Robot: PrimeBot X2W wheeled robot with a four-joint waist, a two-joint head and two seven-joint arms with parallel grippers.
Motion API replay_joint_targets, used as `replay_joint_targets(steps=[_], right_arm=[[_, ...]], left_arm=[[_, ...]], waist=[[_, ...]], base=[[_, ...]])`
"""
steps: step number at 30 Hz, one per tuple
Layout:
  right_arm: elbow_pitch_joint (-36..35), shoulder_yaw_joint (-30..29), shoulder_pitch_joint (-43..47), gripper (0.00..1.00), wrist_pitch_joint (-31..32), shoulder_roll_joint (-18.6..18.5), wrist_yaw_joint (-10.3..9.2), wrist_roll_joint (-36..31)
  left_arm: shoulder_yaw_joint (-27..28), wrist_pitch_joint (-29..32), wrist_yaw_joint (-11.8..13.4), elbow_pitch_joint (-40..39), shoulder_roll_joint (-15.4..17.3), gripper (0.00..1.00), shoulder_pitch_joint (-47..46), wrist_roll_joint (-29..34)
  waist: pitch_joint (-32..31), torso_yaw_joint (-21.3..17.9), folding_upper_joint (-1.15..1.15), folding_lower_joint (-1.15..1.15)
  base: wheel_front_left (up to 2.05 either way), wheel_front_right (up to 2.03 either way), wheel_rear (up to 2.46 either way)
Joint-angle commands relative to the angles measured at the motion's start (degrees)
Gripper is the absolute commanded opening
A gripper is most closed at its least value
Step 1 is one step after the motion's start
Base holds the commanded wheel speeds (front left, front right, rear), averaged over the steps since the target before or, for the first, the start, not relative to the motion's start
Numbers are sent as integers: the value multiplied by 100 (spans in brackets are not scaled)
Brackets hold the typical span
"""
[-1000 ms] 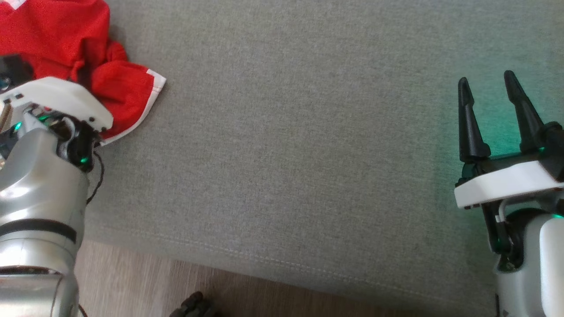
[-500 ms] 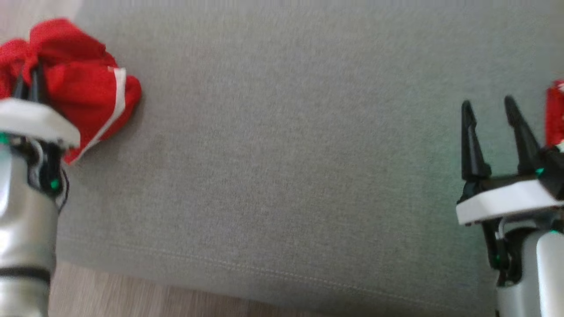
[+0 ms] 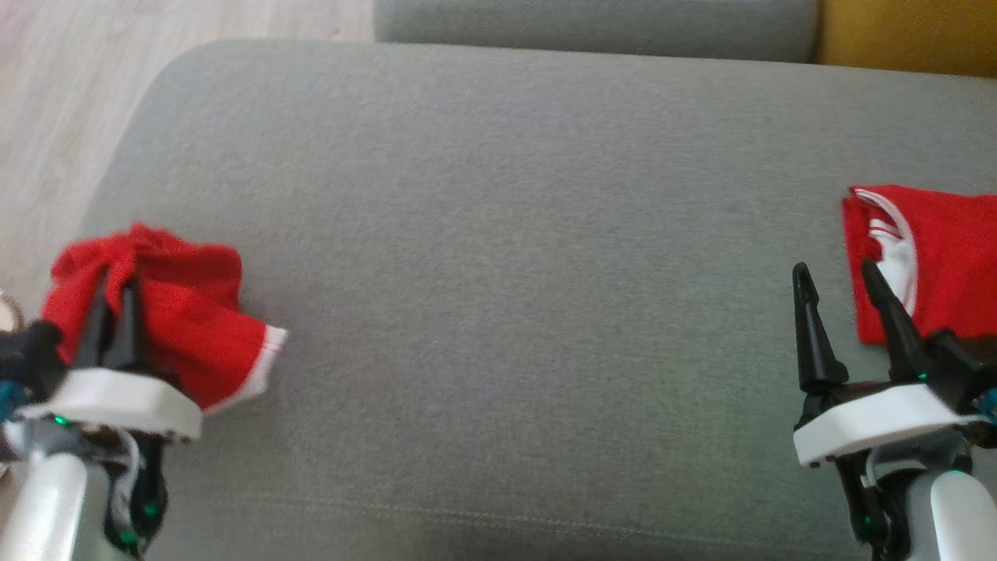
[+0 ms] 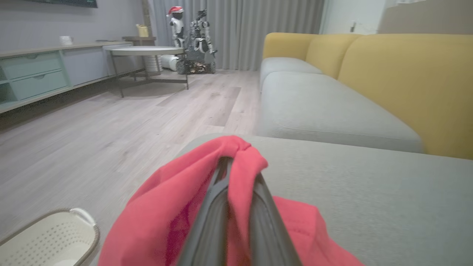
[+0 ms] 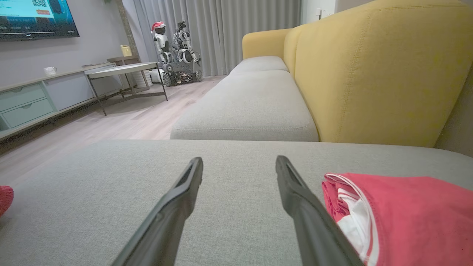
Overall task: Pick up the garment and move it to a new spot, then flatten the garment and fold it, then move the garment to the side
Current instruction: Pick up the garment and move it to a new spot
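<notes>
Left hand [image 3: 117,280] pinched shut on a bunched red garment [image 3: 195,312] at the left end of a grey sofa cushion [image 3: 506,195]. Right hand [image 3: 835,269], spread wide and empty, hovers beside a folded red cloth [image 3: 950,257]. Carrying should keep the bundle clear, toward the bare middle.

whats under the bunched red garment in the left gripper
The grey sofa cushion shows around the bunched red garment, so it likely hangs above the cushion. The left gripper is shut on it; the cloth covers the spot beneath.
</notes>
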Motion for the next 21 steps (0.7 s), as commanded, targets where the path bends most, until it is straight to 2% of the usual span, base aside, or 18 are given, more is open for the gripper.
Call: replay_joint_targets(steps=[1, 4, 9, 21], right_arm=[[-192, 137, -81, 100, -47, -28, -4, 69], [-218, 167, -68, 100, -53, -28, -4, 114], [-242, 341, -152, 100, -80, -28, -4, 189], [-56, 638, -357, 100, -278, -28, -4, 373]], left_arm=[[176, 116, 85, -565, 229, 0, -73, 90], [42, 351, 167, -1163, 217, 0, 149, 159], [-323, 607, 101, -1643, 131, 0, 85, 253], [-1490, 644, -455, -1182, -569, 0, -1029, 429]], waist=[[-108, -167, 0, 1], [-92, -341, 0, 1], [30, -816, 0, 1], [438, -2162, 0, 1]], base=[[0, 0, 0], [0, 0, 0], [0, 0, 0], [0, 0, 0]])
